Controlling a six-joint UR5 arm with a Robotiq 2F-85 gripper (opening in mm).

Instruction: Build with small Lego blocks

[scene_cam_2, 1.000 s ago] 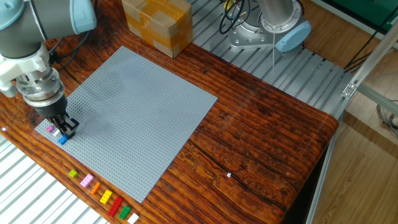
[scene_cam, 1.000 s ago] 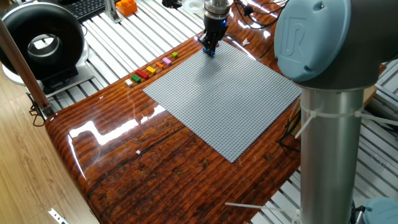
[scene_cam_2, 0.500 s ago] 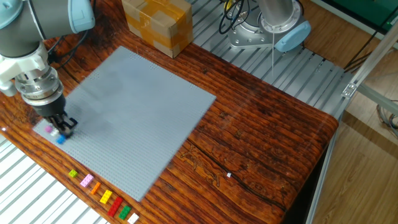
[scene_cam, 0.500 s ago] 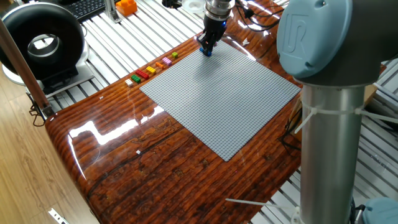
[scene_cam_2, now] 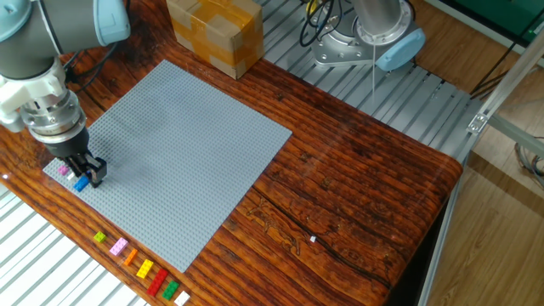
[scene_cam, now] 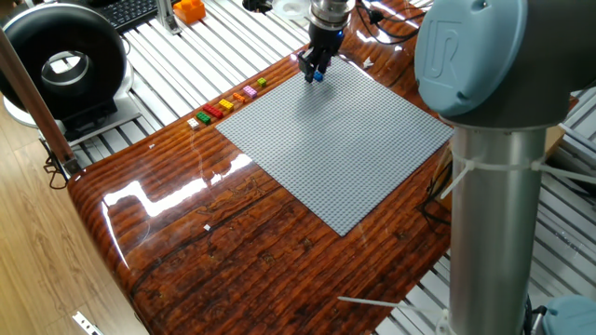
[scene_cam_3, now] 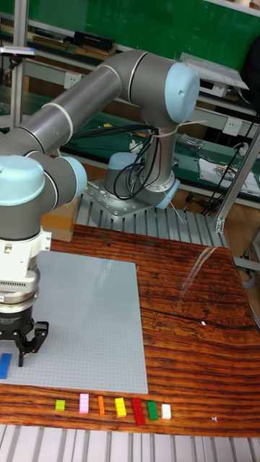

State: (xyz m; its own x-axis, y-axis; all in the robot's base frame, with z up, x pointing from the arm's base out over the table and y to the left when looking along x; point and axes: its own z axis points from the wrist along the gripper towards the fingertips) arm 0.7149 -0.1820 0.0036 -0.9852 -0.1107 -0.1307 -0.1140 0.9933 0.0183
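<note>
We see a blue brick (scene_cam_2: 82, 182) lying beside the fingertips of the gripper (scene_cam_2: 86, 176), whose jaws are open, at the corner of the grey baseplate (scene_cam_2: 178, 153) beyond the yellow-green end of the row of spare bricks. In the other fixed view a pink brick (scene_cam_2: 63, 170) sits on that same corner of the baseplate, just beside the gripper. In one fixed view the gripper (scene_cam: 314, 71) points straight down at the far corner of the baseplate (scene_cam: 345, 140), a bit of blue showing at its tips. The remaining small Lego blocks (scene_cam_2: 140, 269) lie in a line on the tabletop (scene_cam_2: 357, 195) along its edge, beside the baseplate: yellow-green, pink, orange, yellow, red, green and white, as the tall fixed view shows them (scene_cam_3: 115, 408). A cardboard box (scene_cam_2: 214, 32) stands near the baseplate's adjacent back corner, touching or nearly touching it.
</note>
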